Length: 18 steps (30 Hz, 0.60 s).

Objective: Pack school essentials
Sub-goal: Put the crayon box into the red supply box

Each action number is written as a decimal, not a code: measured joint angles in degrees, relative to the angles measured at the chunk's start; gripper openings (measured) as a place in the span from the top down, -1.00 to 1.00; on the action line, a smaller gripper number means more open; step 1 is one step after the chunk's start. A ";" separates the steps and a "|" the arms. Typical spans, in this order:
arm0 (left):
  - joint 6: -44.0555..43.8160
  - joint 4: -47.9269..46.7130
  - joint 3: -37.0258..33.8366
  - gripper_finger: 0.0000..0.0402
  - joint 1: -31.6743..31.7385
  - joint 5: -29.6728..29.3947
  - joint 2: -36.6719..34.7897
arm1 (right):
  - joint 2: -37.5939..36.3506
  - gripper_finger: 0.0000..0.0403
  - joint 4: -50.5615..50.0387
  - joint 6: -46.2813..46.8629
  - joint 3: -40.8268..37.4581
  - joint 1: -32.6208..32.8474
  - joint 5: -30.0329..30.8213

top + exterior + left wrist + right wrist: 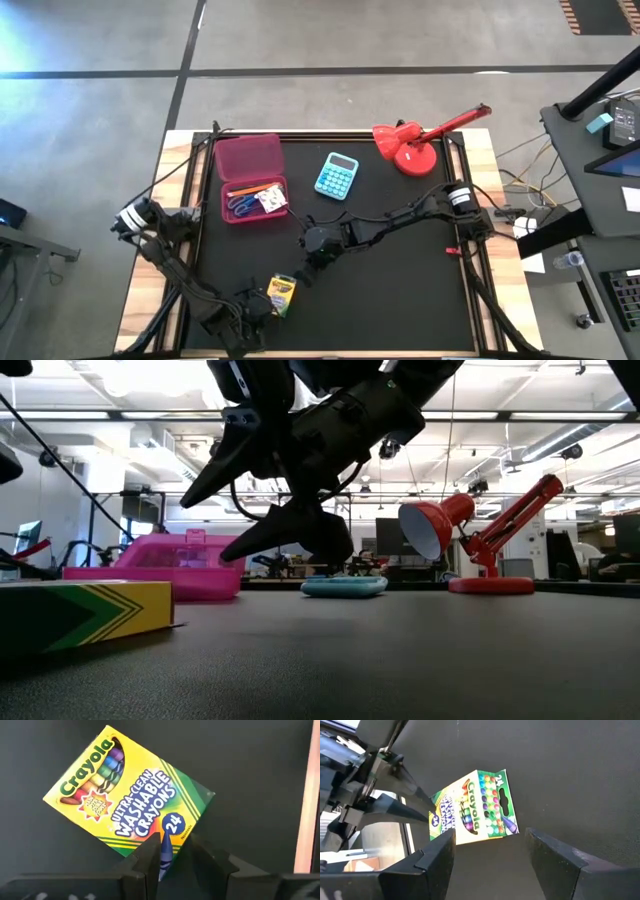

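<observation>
The yellow-green crayon box lies flat on the black mat near the table's near edge, also seen as the crayon box and crayon box. My left gripper is open at the box's near-left corner. My right gripper is open and hovers above the mat just right of the box, right gripper, fingers pointing at it. The open pink case at the far left holds blue-handled scissors, orange pencils and a white patterned square. My left gripper has the crayon box's corner between its open fingers, coming level along the mat from the table's near-left side. Whether a finger touches the box I cannot tell. The box lies flat on the mat.
A turquoise calculator lies at the mat's far middle. A red desk lamp stands at the far right, its arm reaching right. Cables run along both arms. Bare mat lies between the crayon box and the case.
</observation>
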 joint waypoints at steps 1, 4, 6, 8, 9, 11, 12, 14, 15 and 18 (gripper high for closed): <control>-0.73 0.00 0.04 0.55 0.02 0.02 0.30 | 0.00 -0.13 0.00 0.00 0.00 0.00 0.00; -1.11 0.02 0.11 0.55 -0.17 1.17 0.87 | 0.00 -0.13 0.00 0.22 0.00 0.00 -0.02; -1.11 -0.09 0.11 0.55 -0.51 1.83 0.94 | 0.00 -0.13 0.00 0.28 0.00 0.00 -0.02; -1.13 -0.06 0.11 0.55 -1.01 2.39 0.84 | 0.00 -0.13 -0.01 0.28 0.00 -0.01 -0.02; -1.22 -0.10 0.21 0.55 -1.28 2.93 0.74 | 0.00 -0.13 -0.07 0.28 0.00 -0.02 -0.02; -1.54 -0.42 0.71 0.55 -1.73 3.86 0.67 | 0.00 -0.13 -0.13 0.26 0.00 -0.02 -0.02; -1.54 -0.51 0.99 0.55 -1.93 4.06 0.67 | 0.00 -0.13 -0.13 0.22 0.00 -0.02 -0.02; -1.18 -0.64 1.63 0.55 -2.18 3.97 0.75 | 0.00 -0.13 -0.15 0.17 0.00 -0.05 -0.02; -1.12 -0.74 1.93 0.55 -2.22 3.79 0.79 | 0.00 -0.13 -0.15 0.16 0.00 -0.15 -0.02; -0.47 -1.00 2.69 0.55 -2.17 3.07 0.83 | 0.00 -0.13 -0.20 -0.34 -0.01 -0.34 -0.09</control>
